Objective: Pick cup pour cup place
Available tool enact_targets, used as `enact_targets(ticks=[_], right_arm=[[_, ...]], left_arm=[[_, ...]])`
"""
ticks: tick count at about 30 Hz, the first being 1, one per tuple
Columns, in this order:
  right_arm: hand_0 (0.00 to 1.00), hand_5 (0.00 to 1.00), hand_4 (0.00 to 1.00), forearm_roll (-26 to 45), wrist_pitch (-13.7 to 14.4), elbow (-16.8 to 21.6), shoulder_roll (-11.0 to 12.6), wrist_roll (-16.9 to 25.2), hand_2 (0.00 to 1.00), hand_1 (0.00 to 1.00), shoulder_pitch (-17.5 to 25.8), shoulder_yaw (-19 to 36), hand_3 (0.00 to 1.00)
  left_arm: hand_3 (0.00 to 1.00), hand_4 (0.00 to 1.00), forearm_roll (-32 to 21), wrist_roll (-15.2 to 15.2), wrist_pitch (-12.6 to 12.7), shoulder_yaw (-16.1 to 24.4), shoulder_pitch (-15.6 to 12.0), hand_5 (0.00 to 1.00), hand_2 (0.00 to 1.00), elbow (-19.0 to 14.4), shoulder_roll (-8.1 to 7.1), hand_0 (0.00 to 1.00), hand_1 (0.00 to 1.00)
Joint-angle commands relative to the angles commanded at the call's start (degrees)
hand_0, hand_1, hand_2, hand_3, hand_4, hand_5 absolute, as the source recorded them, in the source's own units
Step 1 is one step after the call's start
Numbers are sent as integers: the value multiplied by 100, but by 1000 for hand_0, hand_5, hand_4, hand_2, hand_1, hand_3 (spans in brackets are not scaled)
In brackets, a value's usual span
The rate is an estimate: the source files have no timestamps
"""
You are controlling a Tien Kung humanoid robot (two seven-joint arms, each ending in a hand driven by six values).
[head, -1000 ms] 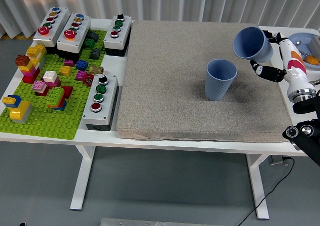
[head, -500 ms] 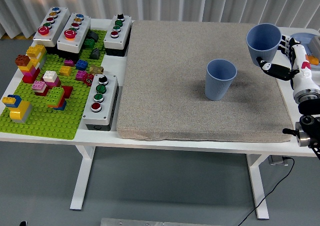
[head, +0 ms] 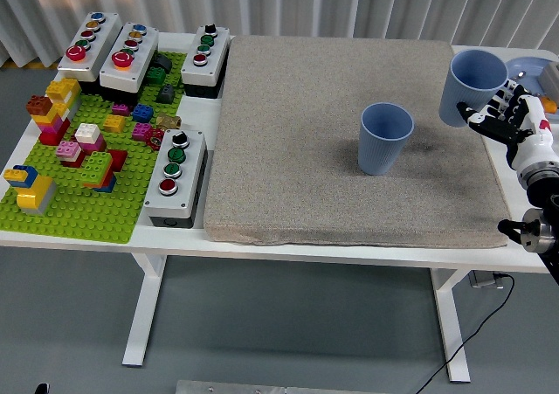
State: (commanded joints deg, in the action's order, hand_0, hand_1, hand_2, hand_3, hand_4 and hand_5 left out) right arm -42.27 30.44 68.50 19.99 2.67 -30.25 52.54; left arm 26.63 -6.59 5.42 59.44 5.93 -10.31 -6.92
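Over the last second the held cup [head: 470, 86] has been swung back from a tilted pouring attitude to upright and carried toward the right edge of the grey mat [head: 349, 141], where it is now gripped from its right side by the fingers of the right hand [head: 508, 119]. The pour is therefore judged to be finished, and only the setting-down of the cup appears to be left. The second cup [head: 383, 138] is seen upright near the mat's middle right, well apart from the held one, so the spot under the held cup is left unobstructed. The green brick baseplate [head: 83, 189] with its loose bricks and the button boxes [head: 175, 177] are kept far to the left, out of the way. A pale plate [head: 528, 67] holding something orange is seen just behind the hand, and contact with it should be avoided. The left hand is not seen.
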Motion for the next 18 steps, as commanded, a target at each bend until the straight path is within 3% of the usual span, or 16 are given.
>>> enact_targets(ticks=[18], right_arm=[[904, 67, 696, -36, 19, -138, 32, -2, 637, 740, 262, -217, 642]], left_arm=[[669, 477, 28, -1, -12, -20, 21, 973, 731, 0, 0, 702, 662]])
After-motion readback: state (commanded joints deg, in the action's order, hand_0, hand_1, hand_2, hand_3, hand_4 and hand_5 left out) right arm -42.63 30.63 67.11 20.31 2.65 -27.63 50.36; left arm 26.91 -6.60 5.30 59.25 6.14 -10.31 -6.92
